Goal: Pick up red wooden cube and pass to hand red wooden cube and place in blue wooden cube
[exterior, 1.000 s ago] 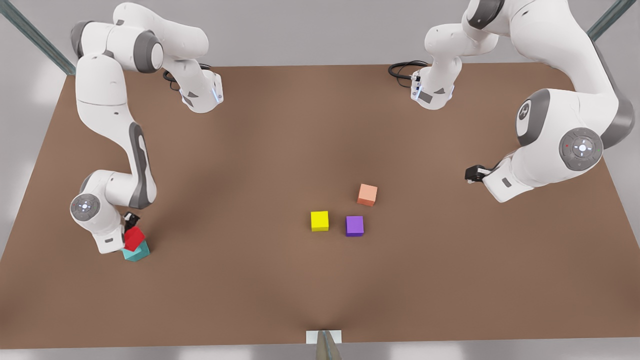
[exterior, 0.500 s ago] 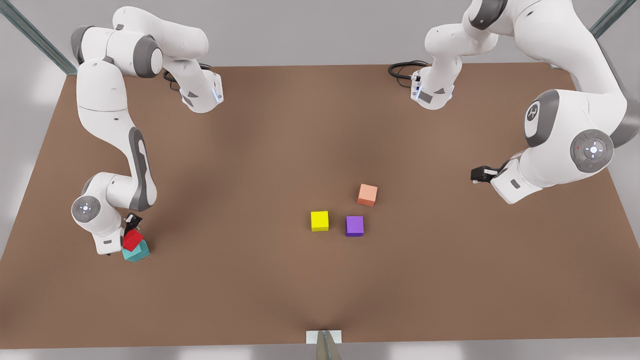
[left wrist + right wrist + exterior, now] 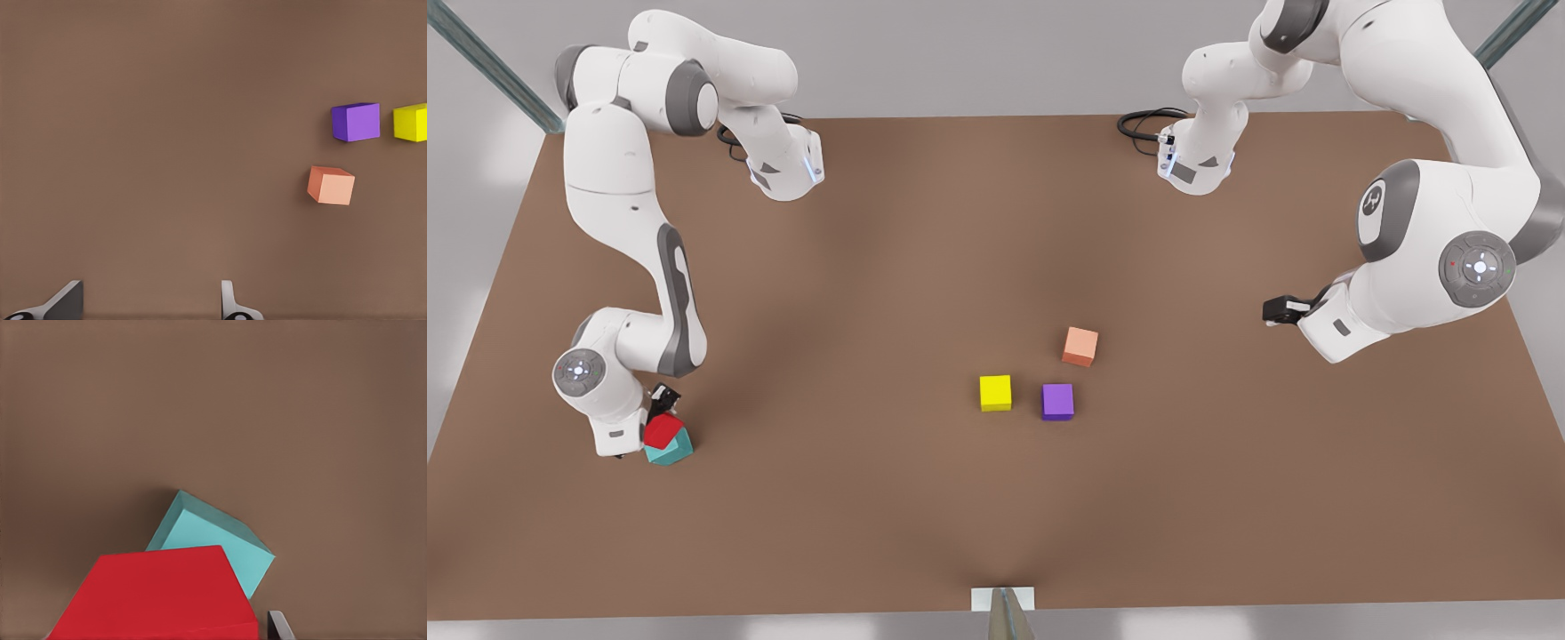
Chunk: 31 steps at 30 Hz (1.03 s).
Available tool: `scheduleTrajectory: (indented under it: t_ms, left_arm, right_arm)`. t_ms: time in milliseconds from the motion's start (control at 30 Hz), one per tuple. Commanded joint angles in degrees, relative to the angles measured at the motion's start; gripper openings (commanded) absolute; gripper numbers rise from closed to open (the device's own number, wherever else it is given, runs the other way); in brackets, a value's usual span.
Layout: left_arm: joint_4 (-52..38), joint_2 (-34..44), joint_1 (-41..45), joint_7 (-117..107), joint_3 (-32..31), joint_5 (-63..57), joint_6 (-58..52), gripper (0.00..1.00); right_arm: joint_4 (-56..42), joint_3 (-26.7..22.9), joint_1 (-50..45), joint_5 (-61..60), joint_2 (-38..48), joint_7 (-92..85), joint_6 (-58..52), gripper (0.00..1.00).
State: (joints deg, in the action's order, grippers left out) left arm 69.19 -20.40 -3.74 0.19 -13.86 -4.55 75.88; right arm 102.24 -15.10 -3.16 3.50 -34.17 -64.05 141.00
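The red wooden cube [image 3: 663,430] is at the front view's left, tilted, and held just above the top of the teal blue wooden cube [image 3: 673,453]. My right gripper [image 3: 658,411] is shut on it from above. In the right wrist view the red wooden cube [image 3: 160,593] overlaps the blue wooden cube [image 3: 223,547], and one of the fingers [image 3: 278,625] shows beside it. My left gripper [image 3: 1273,309] waits above the table at the front view's right. It is open, with wide-spread fingertips [image 3: 232,301] and nothing between them.
A yellow cube [image 3: 995,392], a purple cube [image 3: 1057,401] and a salmon cube [image 3: 1080,346] lie on the brown table [image 3: 925,267] near its middle. Both arm bases stand at the far edge. Open tabletop lies between the red and blue cubes and the middle cubes.
The right gripper is lowering the red cube toward the blue cube. The left arm has drifted slightly toward the front view's right.
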Motion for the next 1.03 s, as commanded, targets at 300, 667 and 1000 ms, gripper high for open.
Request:
scheduleTrajectory:
  t_ms: [300,667,1000]
  left_arm:
    - [0.15,-0.08,0.14,-0.45,-0.03,0.68,-0.38,1.00]
    - [0.24,-0.08,0.14,-0.45,-0.56,0.86,-0.38,1.00]
    - [0.06,-0.87,-0.04,-0.37,-0.56,0.42,-0.21,1.00]
  right_arm:
    - [-6.24,3.49,-0.36,-7.71,8.95,2.87,-25.31,1.00]
    - [-3.55,3.32,-5.46,-3.41,33.64,61.06,-47.39,1.00]
    - [-6.70,3.23,-5.37,-3.41,31.97,61.50,-48.80,1.00]
